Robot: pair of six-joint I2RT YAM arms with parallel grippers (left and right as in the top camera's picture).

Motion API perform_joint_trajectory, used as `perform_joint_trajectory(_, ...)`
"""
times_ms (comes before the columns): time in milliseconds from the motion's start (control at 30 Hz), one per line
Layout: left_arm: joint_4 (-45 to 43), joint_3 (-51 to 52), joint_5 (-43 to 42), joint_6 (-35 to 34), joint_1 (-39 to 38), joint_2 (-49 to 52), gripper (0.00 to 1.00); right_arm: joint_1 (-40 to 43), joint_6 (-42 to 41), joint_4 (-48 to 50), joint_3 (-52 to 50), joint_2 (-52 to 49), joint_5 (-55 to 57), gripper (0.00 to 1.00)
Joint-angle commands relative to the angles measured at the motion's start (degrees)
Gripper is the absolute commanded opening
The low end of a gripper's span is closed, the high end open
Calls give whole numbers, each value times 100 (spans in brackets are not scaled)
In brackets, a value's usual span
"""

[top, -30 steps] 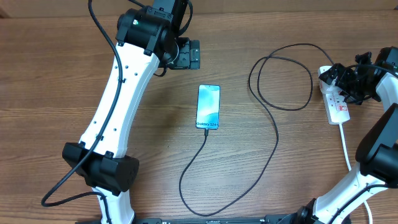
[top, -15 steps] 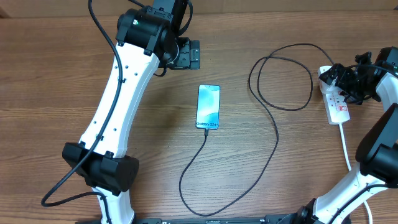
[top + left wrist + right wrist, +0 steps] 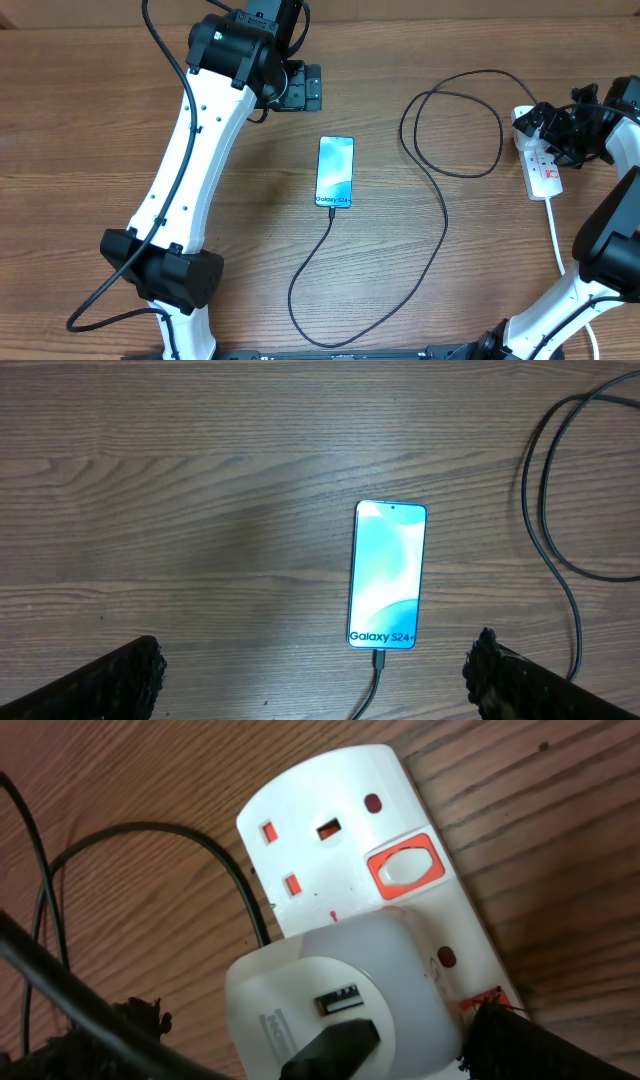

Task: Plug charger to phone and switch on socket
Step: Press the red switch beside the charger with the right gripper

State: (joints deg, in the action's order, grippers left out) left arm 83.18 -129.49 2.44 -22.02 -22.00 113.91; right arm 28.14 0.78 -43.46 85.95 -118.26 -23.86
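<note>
While the left fingers (image 3: 112, 678) hung wide apart and empty past the phone's far end, the phone (image 3: 336, 172) lay face up mid-counter (image 3: 90, 120), its screen lit. The charger (image 3: 445, 215) was plugged into the phone's near end and looped rightward to a white adapter (image 3: 340, 985) seated in the socket (image 3: 541, 170). The right fingers (image 3: 525, 1045) stood spread either side of that adapter, gripping nothing.

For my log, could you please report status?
Left gripper and right gripper open, empty. Thin black cable in teal-screen smartphone; white adapter in white power strip. That socket's switch hidden. Nothing blocking.
</note>
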Motion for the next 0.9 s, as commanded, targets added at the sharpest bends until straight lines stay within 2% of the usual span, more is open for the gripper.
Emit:
perform_joint_trajectory(0,13,-26,94,107,22,31,100,-76,-50,-173,-46,-149,-492,100)
perform_joint_trajectory(467,13,-24,94,107,22,31,100,-76,-50,-236,-50,-151,-470,100)
perform_joint_trajectory(633,13,-26,94,107,22,31,100,-76,-291,-317,50,-144,-468,100)
perform_joint_trajectory(867,13,-26,94,107,22,31,100,-79,-949,-1235,654,227,671,100)
